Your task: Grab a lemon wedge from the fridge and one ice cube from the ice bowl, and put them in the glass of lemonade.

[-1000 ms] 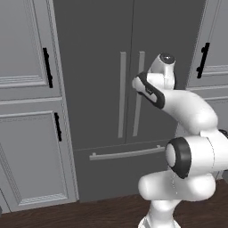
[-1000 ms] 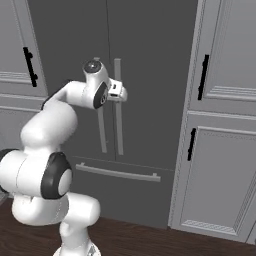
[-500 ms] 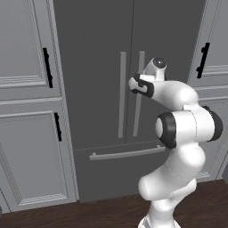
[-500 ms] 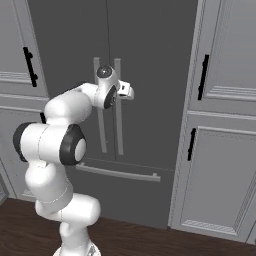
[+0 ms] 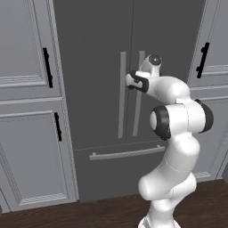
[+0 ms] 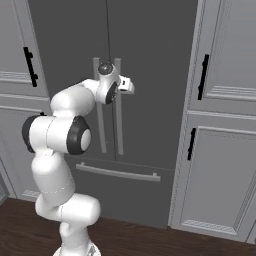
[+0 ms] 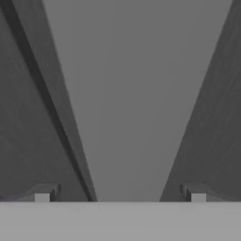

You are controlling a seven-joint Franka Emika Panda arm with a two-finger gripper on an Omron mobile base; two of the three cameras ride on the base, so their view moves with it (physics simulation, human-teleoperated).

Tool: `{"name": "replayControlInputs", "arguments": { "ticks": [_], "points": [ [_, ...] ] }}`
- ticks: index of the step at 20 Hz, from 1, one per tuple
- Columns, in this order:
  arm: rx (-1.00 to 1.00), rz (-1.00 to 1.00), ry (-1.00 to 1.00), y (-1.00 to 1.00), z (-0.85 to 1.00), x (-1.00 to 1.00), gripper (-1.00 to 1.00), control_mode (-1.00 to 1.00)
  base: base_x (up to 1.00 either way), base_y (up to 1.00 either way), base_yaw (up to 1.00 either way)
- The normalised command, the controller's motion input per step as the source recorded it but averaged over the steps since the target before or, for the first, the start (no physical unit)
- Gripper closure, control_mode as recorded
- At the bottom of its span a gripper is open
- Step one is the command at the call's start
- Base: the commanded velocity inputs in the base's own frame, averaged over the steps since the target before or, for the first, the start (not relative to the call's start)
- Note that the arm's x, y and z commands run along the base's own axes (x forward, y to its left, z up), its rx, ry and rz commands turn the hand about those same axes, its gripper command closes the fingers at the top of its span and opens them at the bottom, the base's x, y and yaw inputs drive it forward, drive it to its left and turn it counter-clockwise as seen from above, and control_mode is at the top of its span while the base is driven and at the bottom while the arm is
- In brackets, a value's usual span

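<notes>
Reaching for the fridge (image 5: pixel 98 89) is the step I have in hand: both dark grey doors are shut, so the lemon wedge, if it is inside, is hidden from me. I see no ice bowl or glass of lemonade from this spot. The right-hand door's handle (image 7: pixel 136 108) runs as a pale bar straight up the middle of the hand view, passing between the two fingertips (image 7: pixel 43 194), which stand wide apart with nothing clamped. From the base views the gripper (image 5: pixel 132 80) sits up against the pair of long handles (image 6: pixel 118 107) near their upper ends; whether the pads already touch the bar I cannot tell.

My judgement is that the task is at its very start. Next I need to close the jaws squarely on that bar, then pull back along an arc so the door swings on its hinge without the grip slipping. Light grey cabinets (image 5: pixel 26 107) flank the fridge on both sides, and the door will swing out towards those on its hinge side.
</notes>
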Motion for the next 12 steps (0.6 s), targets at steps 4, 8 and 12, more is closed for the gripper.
{"name": "replayControlInputs", "arguments": {
  "ticks": [4,8,12],
  "points": [
    [0.00,0.00,-0.02,0.00,-0.21,0.50,-1.00,-1.00,0.00,0.00,0.00],
    [0.00,0.00,0.02,-0.05,-0.01,0.24,1.00,-1.00,0.00,0.00,0.00],
    [0.00,0.00,0.00,0.00,0.00,0.13,1.00,-1.00,0.00,0.00,0.00]
  ]
}}
